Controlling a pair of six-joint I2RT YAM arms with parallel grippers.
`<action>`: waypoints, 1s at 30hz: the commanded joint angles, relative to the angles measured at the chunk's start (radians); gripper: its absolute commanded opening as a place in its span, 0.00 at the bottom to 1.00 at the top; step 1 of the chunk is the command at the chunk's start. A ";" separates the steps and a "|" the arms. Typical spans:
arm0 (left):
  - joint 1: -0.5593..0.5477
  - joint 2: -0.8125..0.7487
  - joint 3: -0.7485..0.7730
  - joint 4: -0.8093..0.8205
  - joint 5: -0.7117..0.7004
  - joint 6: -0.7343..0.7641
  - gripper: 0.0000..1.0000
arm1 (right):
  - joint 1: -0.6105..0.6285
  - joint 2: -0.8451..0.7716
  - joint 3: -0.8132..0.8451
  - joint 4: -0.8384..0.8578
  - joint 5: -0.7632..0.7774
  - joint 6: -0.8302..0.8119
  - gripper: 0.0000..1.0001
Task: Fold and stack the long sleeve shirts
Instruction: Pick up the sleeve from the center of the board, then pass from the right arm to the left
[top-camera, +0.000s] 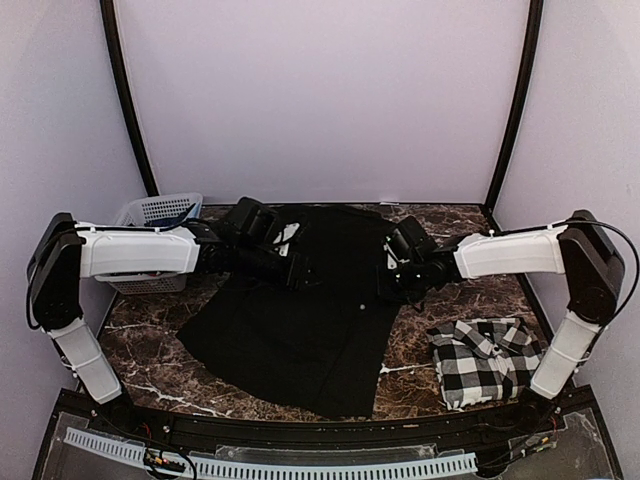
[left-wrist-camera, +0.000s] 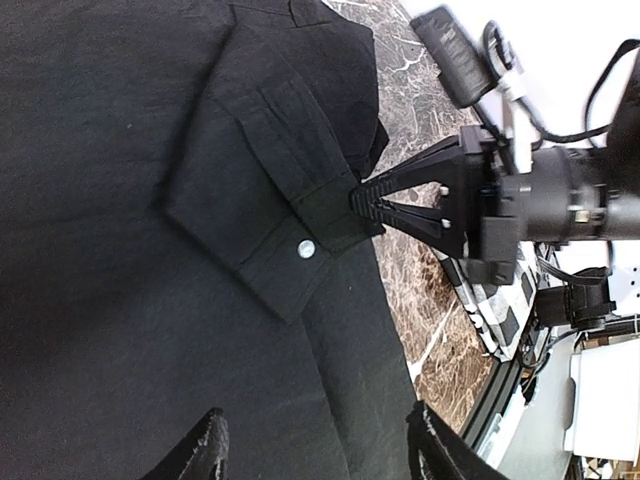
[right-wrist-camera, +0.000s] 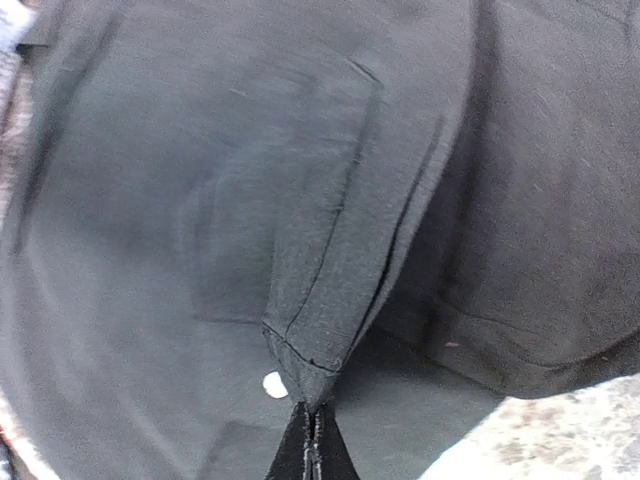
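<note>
The plain black shirt (top-camera: 300, 325) lies spread across the middle of the marble table. My right gripper (right-wrist-camera: 314, 412) is shut on the cuff of its sleeve (right-wrist-camera: 340, 300), beside a white button (right-wrist-camera: 272, 384), and holds the cuff over the shirt body; this also shows in the left wrist view (left-wrist-camera: 365, 200). My left gripper (left-wrist-camera: 315, 410) is open and empty, hovering over the black cloth (left-wrist-camera: 150, 300) left of the cuff. In the top view the left gripper (top-camera: 298, 272) and right gripper (top-camera: 384, 283) sit over the shirt's upper part. The checked shirt (top-camera: 485, 358) lies folded at the front right.
A white lattice basket (top-camera: 155, 212) stands at the back left, partly behind my left arm. Bare marble (top-camera: 420, 340) shows between the two shirts. The table's front edge (top-camera: 300, 425) runs just below the black shirt's hem.
</note>
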 joint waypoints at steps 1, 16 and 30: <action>-0.034 0.041 0.056 0.047 -0.018 0.050 0.60 | 0.006 -0.057 0.039 0.065 -0.116 0.041 0.00; -0.140 0.192 0.162 0.085 -0.268 0.122 0.71 | -0.019 -0.038 0.040 0.257 -0.323 0.201 0.00; -0.161 0.297 0.257 0.089 -0.443 0.094 0.54 | -0.030 -0.057 -0.024 0.323 -0.342 0.249 0.00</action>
